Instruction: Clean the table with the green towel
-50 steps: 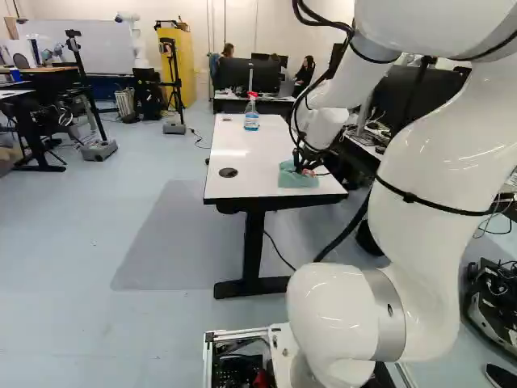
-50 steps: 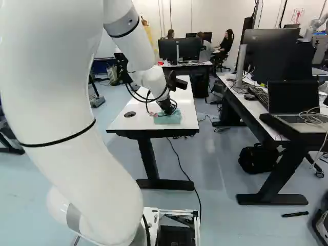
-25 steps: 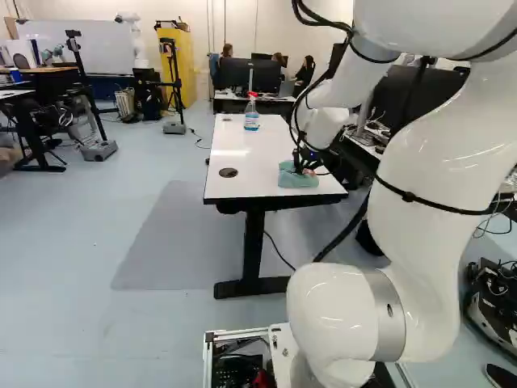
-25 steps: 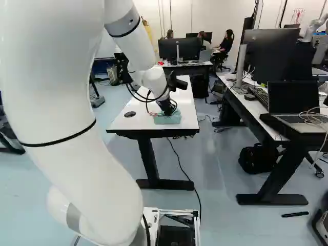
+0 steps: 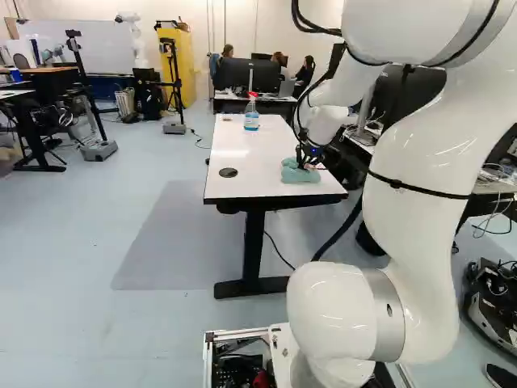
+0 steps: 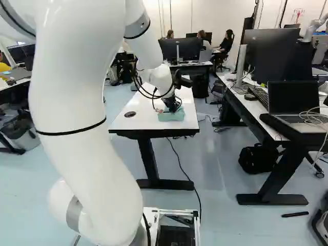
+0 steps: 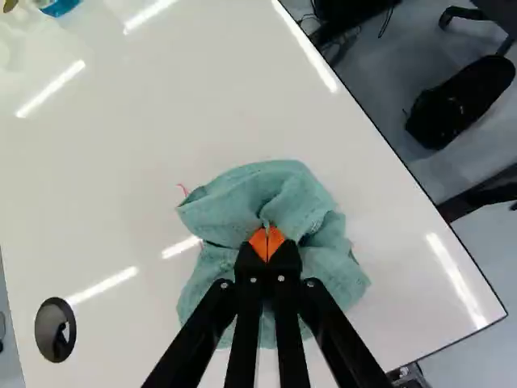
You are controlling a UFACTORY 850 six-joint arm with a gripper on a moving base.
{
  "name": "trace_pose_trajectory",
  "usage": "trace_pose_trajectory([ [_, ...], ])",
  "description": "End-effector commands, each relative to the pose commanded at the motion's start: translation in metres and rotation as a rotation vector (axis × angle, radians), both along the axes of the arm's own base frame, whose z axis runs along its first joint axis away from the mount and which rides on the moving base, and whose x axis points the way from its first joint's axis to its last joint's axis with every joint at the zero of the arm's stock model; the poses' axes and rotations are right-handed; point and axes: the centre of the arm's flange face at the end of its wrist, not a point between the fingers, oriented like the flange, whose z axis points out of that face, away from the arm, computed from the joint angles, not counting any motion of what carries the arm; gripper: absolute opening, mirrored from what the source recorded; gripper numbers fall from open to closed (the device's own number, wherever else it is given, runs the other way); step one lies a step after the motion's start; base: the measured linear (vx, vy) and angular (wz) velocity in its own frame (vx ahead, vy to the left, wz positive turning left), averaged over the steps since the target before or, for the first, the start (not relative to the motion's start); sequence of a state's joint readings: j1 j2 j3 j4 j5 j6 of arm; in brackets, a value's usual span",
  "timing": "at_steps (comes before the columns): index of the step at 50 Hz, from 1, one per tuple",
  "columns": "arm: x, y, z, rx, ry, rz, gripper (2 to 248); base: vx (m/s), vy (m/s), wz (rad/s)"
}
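Our gripper (image 7: 266,245) pinches the crumpled green towel (image 7: 279,190) on the table (image 7: 161,97), near its close edge. We should press evenly, sweeping in overlapping strokes. In the left base view, the spray bottle (image 5: 251,122) stands at the towel's eleven o'clock, its label unreadable to us.

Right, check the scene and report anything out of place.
One oddity: a thin black item lies on the floor near a desk's foot in the right base view, perhaps dropped. The spray bottle stands upright.
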State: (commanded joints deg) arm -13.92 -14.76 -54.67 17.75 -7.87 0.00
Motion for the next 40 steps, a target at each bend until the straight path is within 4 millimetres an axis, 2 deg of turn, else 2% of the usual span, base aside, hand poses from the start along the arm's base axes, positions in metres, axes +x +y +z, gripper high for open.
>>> trace_pose_trajectory([
  [20, 0.038, -0.003, -0.002, -0.004, -0.018, 0.01, 20, 0.0, 0.0, 0.0],
  [40, 0.059, 0.024, -0.002, -0.006, -0.027, 0.064, 20, 0.0, 0.0, 0.0],
])
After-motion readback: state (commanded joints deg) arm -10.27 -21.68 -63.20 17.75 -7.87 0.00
